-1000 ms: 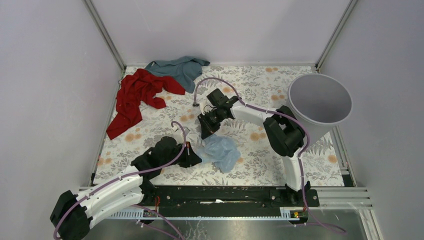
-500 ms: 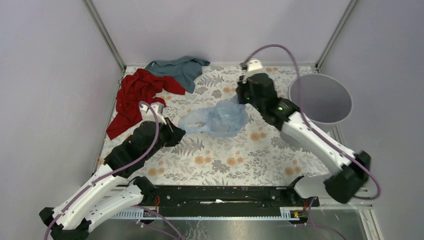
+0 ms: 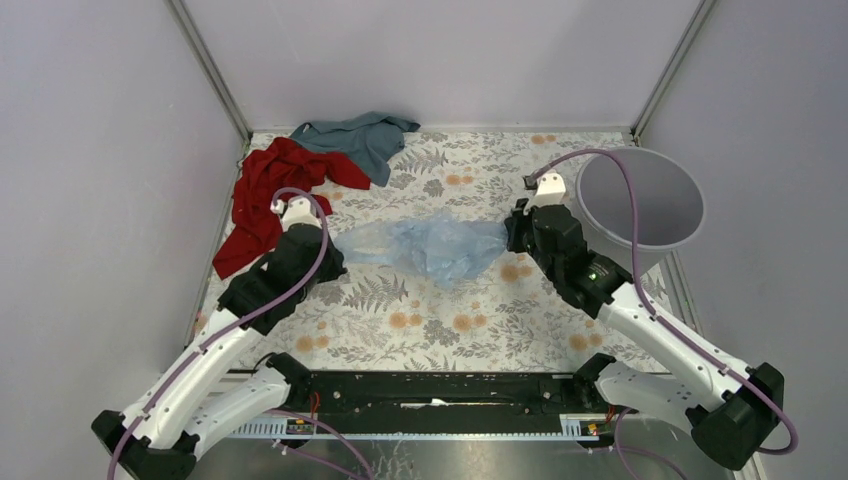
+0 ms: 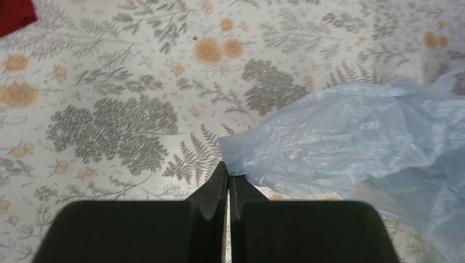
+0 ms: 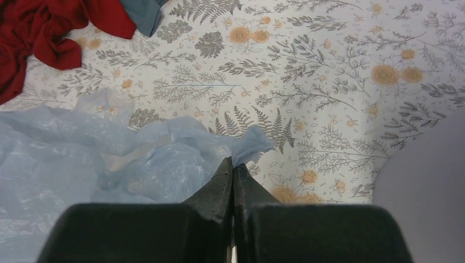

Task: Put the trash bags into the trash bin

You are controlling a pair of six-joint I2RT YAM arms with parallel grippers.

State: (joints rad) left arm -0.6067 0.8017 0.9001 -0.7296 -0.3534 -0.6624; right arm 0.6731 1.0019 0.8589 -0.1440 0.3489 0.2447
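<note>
A thin, pale blue, translucent plastic trash bag [image 3: 432, 246] is drawn out into a long, crinkled band over the middle of the table, its film creased and faintly glossy, with the pattern below showing dimly through it. The left gripper [image 4: 227, 171] has its two black fingers pressed together on the bag's pointed left corner. The right gripper [image 5: 232, 164] is likewise pinched tight on a small twisted tuft at the bag's right end. Between the two the bag sags in loose folds, bulkier near its centre.

The table [image 3: 450, 325] is covered with a smooth white sheet printed with grey ferns and orange flowers. A soft, rumpled red cloth [image 3: 268, 195] lies at the far left. A teal-grey cloth [image 3: 362, 136], also bunched, sits just behind it and touches it.

The round, light grey plastic trash bin [image 3: 640, 198] stands at the far right corner, tapered, with a wide thin rim. Its mouth tips toward the camera, and only its smooth matte inner wall shows. The bag is wholly outside it, its right end near the bin's rim.
</note>
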